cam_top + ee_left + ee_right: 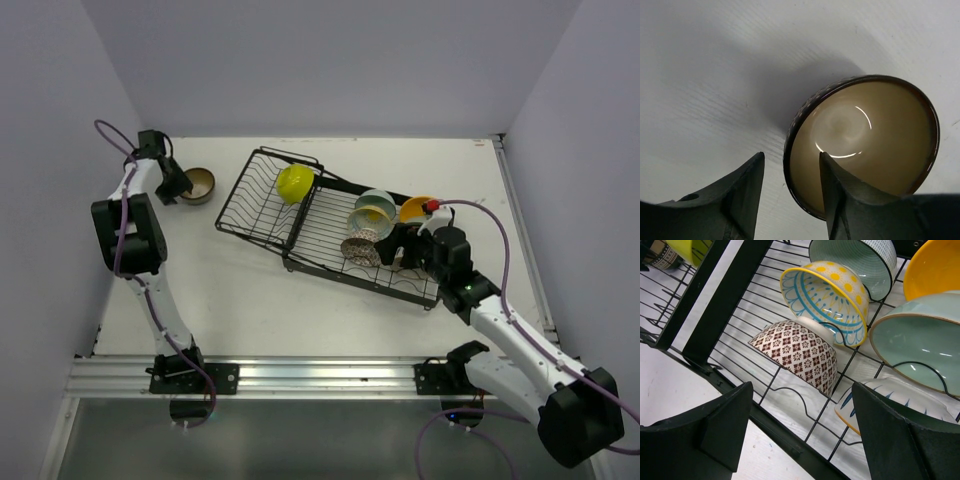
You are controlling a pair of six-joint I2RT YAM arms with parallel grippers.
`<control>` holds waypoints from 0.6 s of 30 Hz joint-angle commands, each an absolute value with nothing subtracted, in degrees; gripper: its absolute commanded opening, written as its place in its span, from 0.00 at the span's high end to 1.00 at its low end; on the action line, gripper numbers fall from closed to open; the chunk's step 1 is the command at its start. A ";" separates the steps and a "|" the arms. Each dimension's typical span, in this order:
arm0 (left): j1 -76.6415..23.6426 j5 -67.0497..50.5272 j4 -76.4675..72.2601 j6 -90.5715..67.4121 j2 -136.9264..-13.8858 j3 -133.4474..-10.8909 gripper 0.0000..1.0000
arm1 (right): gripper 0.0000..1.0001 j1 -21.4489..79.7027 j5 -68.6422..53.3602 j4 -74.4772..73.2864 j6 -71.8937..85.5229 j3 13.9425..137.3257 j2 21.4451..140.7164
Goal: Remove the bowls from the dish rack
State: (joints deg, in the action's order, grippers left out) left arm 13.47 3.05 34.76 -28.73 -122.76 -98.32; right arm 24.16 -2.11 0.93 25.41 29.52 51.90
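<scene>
The black wire dish rack (262,205) lies mid-table. A yellow-green bowl (295,182) sits in its basket section. On the flat section are a brown-patterned bowl (800,352), a cream bowl with blue and yellow marks (830,295), a white ribbed bowl (860,260), an orange-yellow bowl (935,265) and a pale teal bowl (920,345). My right gripper (802,385) is open and empty just above the brown-patterned bowl. A dark brown striped bowl (865,140) stands on the table at the far left. My left gripper (791,160) is open, its fingers straddling that bowl's rim without touching it.
A white bowl with blue stripes (890,405) lies in the rack under my right finger. The rack's black hinge bar (715,305) runs between its two sections. White walls enclose the table on the left, back and right.
</scene>
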 commanded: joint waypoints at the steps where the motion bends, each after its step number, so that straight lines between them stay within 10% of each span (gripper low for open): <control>1: 13.97 2.37 31.99 -28.04 -118.39 -97.03 0.48 | 0.15 23.73 -1.58 2.29 24.52 29.53 50.54; 18: 13.28 -6.23 13.74 -27.08 -79.39 -74.12 0.06 | 0.01 23.64 -3.25 -2.82 25.13 41.12 53.34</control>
